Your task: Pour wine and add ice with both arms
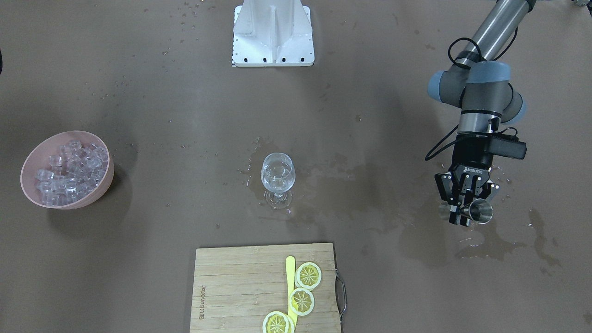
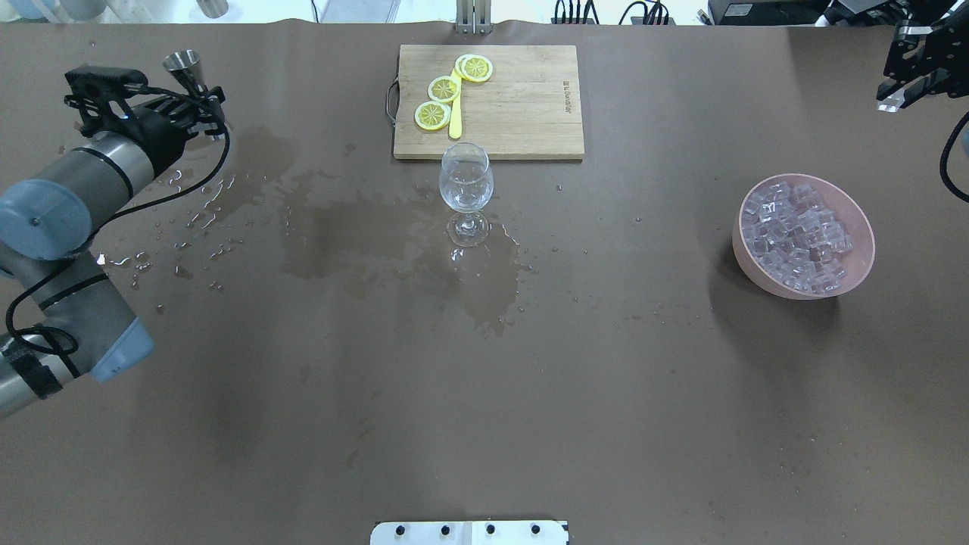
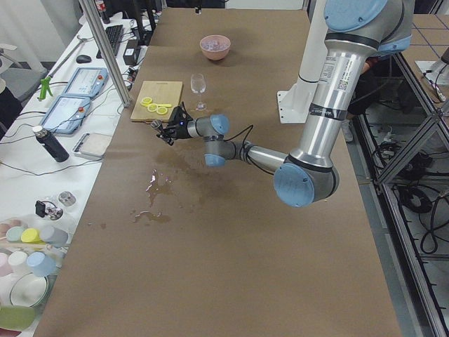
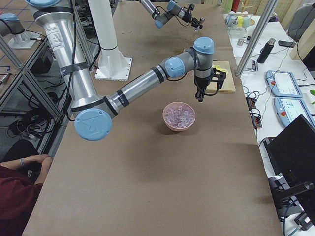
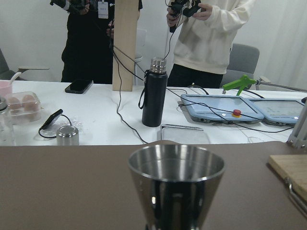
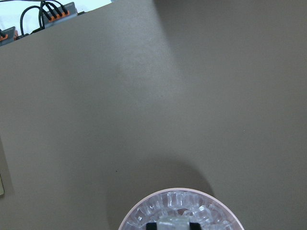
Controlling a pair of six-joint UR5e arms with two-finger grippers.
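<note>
One cube of the ice (image 6: pixel 173 222) appears pinched between the closed jaws of the right gripper (image 6: pixel 172 225) at the bottom edge of the right wrist view, with the pink bowl (image 2: pixel 865 227) below it; that bowl holds the rest of the heap at the right of the overhead view; the wine (image 1: pixel 277 179), a small clear measure, lies in the wine glass (image 2: pixel 466 185) at mid-frame, well apart from the bowl; the left gripper (image 1: pixel 462 213), at the right of the front view, is clamped on a steel jigger (image 1: pixel 482 212). The cube is, I judge, light, hard and smooth-faced, so likely slick; it wants holding across two flat opposite faces near its middle, firmly but without squeezing it out sideways; the stemmed glass looks thin, top-heavy and fragile, and stands among wet patches (image 2: pixel 484 288) on the table (image 2: pixel 484 424), so the cube is best let go low over the rim, not dropped from height.
</note>
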